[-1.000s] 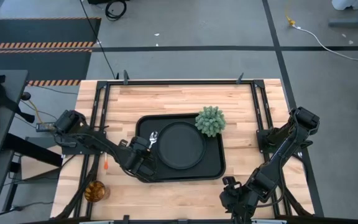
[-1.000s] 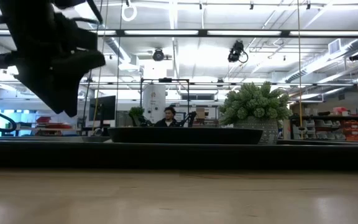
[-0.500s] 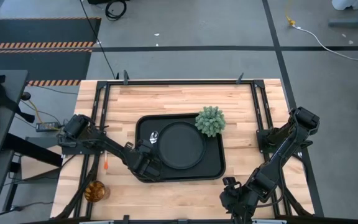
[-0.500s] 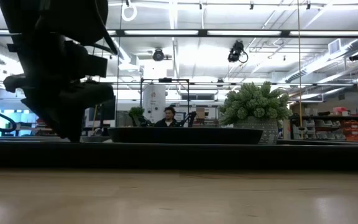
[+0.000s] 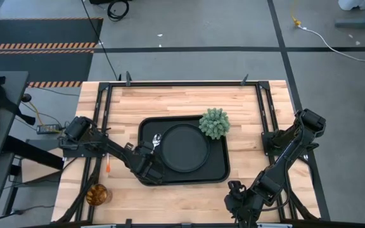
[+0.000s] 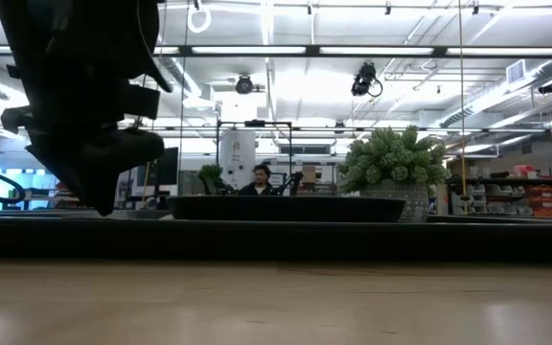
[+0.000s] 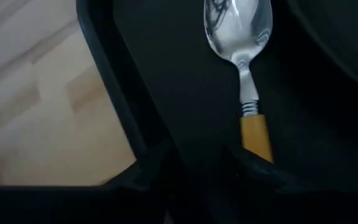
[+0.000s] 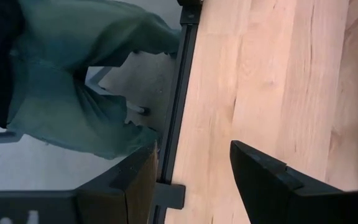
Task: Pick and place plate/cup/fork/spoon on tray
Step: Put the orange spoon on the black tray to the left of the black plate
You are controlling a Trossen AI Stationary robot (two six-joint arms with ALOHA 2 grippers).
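The black tray [image 5: 217, 170] lies mid-table with the round black plate [image 5: 184, 147] on it. The spoon [image 5: 156, 140] lies flat on the tray's left part, beside the plate, with its silver bowl [image 7: 238, 25] toward the far edge and its yellow-orange handle [image 7: 257, 132] toward my left gripper. My left gripper [image 5: 148, 158] hangs low over the tray's near left corner, fingers slightly apart [image 7: 197, 171]. The red-orange fork [image 5: 108, 166] and the amber cup [image 5: 96, 194] rest on the table left of the tray. My right gripper [image 8: 191, 180] is open near the front edge. My left gripper stands over the near end of the spoon's handle [image 7: 258, 146], which runs out of sight behind one fingertip [image 7: 247, 168] and not into the gap between the two. I cannot tell whether that finger touches it. The spoon lies flat on the tray.
A green potted plant [image 5: 214, 123] stands at the tray's far right corner, partly over the plate's rim. A person in green clothing [image 8: 73, 81] shows beyond the table's edge in the right wrist view. Bare wood lies right of the tray.
My left gripper has moved a little toward the table's right edge and come down over the tray's left part, then risen slightly. The spoon now lies flat on the tray beside the plate.
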